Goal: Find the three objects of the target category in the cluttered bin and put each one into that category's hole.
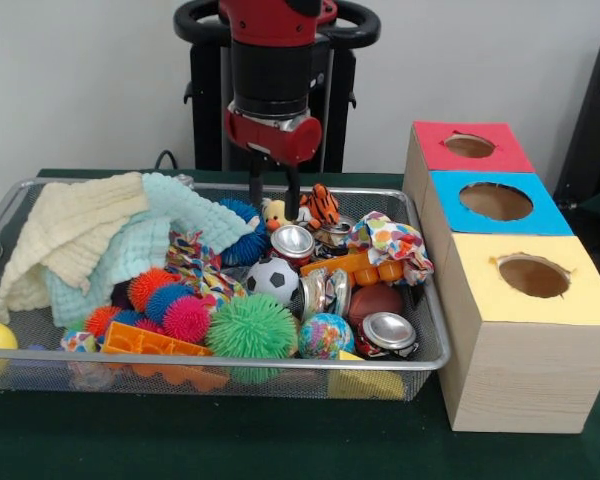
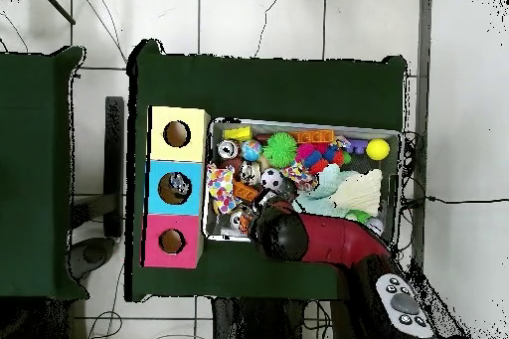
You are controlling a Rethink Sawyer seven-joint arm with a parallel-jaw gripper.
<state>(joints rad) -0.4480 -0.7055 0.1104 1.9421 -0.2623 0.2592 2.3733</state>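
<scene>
**Hand poised over a crowded bin, cans half buried**

You are looking at a green counter (image 1: pixel 280 440) carrying the bin (image 1: pixel 435 330), with a row of three boxes beside it. In the front view the yellow-topped box (image 1: pixel 525 330) stands nearest the camera, the blue-topped box (image 1: pixel 495 203) behind it and the red-topped box (image 1: pixel 468 147) farthest back, each with a round hole in its lid. From above, something pale sits inside the blue box's hole, too small for you to identify.

The arm (image 1: pixel 273 70) comes down over the bin's far side; in the overhead view it covers that corner of the bin and hides whatever lies under it. The hand (image 1: pixel 273 195) hangs just above the toys with its two dark fingers apart and nothing between them.

Two cloths, a cream cloth (image 1: pixel 65 235) and a pale blue cloth (image 1: pixel 160 235), are heaped over one end of the bin and conceal what is beneath.

Of the three objects, you can pick out a silver-topped can (image 1: pixel 293 241) just below the hand, a second can (image 1: pixel 388 333) near the bin's front corner by the yellow box, and a crushed can (image 1: pixel 327 291) between them, partly covered. A fourth can-like shape (image 1: pixel 335 233) behind is hard to confirm. A green spiky ball (image 1: pixel 252 328) and a small football (image 1: pixel 272 280) crowd them.
</scene>
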